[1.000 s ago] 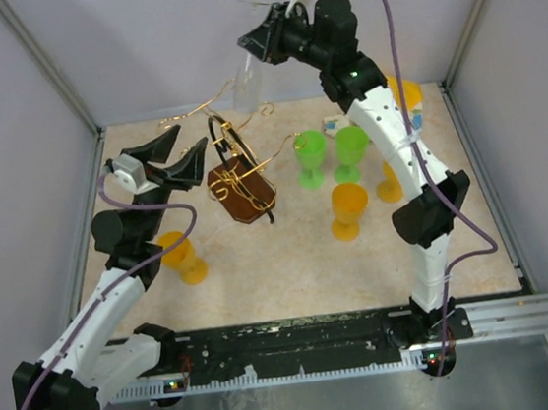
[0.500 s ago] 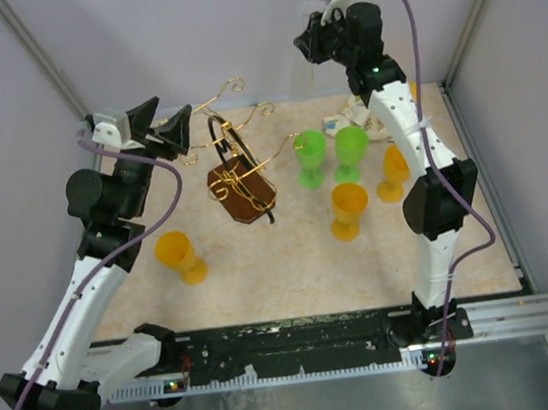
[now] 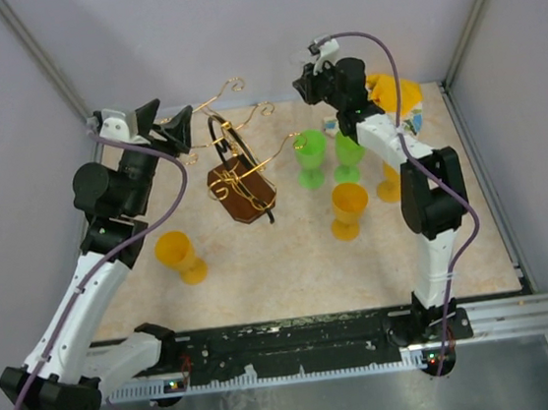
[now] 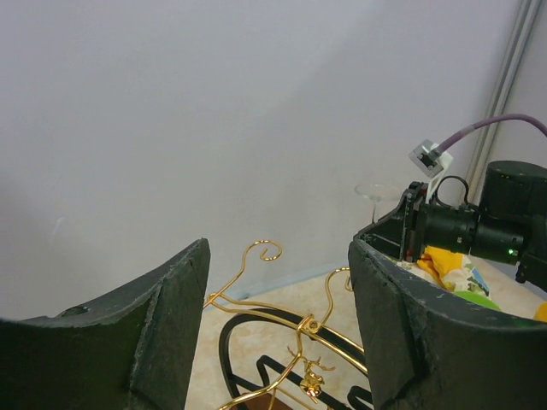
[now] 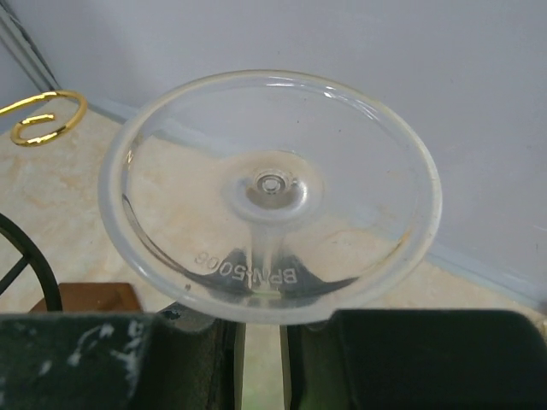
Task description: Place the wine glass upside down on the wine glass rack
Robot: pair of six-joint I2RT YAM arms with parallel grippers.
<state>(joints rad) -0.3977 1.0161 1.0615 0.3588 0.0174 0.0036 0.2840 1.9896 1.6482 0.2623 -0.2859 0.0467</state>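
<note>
The right fingers (image 5: 410, 359) clamp the glass (image 5: 270, 196) by its stem, mid-carry I'd say; the left fingers (image 4: 128, 342) gape empty. Next: slide its foot onto the rack (image 3: 243, 191) ahead-left of them.

I'm looking at a pale beige, speckled counter (image 3: 262, 276) that fills the booth floor. Plain grey-lilac walls close it in: the back wall (image 3: 186, 37) at twelve o'clock and the side walls (image 3: 6, 196) at nine and three. Slim metal posts (image 3: 40, 58) climb the far corners at eleven and one. At six o'clock a black rail (image 3: 299, 339) edges the counter, with dull grey sheet metal (image 3: 327, 407) beyond it. The light is soft and even.
</note>
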